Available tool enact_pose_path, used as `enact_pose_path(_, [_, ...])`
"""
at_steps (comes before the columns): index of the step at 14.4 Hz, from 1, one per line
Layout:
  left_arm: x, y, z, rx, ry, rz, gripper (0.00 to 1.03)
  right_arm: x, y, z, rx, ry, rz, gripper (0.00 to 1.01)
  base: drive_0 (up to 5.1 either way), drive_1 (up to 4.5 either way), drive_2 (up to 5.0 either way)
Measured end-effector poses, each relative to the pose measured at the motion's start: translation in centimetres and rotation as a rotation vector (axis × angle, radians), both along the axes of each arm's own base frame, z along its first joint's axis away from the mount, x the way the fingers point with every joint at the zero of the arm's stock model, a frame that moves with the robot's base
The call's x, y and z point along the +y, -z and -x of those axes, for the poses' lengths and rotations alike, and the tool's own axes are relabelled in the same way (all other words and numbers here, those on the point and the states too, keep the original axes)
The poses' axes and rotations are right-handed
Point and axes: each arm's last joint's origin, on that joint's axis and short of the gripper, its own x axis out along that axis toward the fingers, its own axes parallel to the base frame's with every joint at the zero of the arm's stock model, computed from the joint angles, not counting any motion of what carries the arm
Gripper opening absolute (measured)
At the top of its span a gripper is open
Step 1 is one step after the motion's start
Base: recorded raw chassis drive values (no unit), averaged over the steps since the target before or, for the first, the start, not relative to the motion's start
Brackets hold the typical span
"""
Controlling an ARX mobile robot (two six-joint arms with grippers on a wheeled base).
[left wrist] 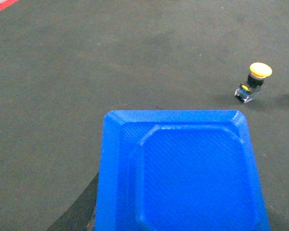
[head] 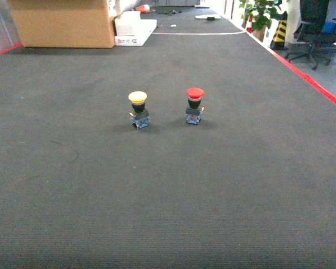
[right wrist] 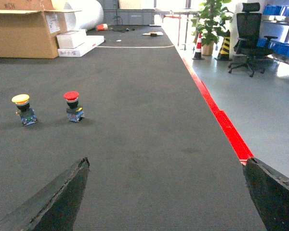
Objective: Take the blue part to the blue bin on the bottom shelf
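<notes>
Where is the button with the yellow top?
The yellow button stands on the dark carpet near the middle of the head view, just left of the red button. The two do not touch.

Head view: raised, slanting down and forward over the dark carpet floor [head: 168, 213]; yellow-capped button [head: 138, 109] and red-capped button [head: 194, 105] just above frame centre, cardboard box [head: 61, 22] upper left.

Left wrist view: steep downward look, close over a blue tray [left wrist: 180, 173] filling the lower frame; yellow-capped button upper right.

Right wrist view: low, near level; both buttons at left, box upper left, shared with head view.
</notes>
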Motion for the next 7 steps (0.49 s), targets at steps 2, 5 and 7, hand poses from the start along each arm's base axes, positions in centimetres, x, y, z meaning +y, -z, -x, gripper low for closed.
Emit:
enact_pose_path(2, [-0.5, -2.3, 4.3, -0.129, -0.034, 0.011, 0.43, 0.0, 0.0, 0.0, 0.0, 0.0, 0.0, 0.98, 0.0, 0.0, 0.0])
enact_pose_path(5, [-0.7, -2.2, 7.7, -0.183, -0.023, 0.014, 0.43, 0.0, 0.0, 0.0, 0.0, 0.0, 0.0, 0.98, 0.0, 0.0, 0.0])
enact_pose_path(7, [-0.7, -2.1, 8.0, -0.192, -0.023, 0.014, 0.43, 0.0, 0.0, 0.0, 0.0, 0.0, 0.0, 0.98, 0.0, 0.0, 0.0])
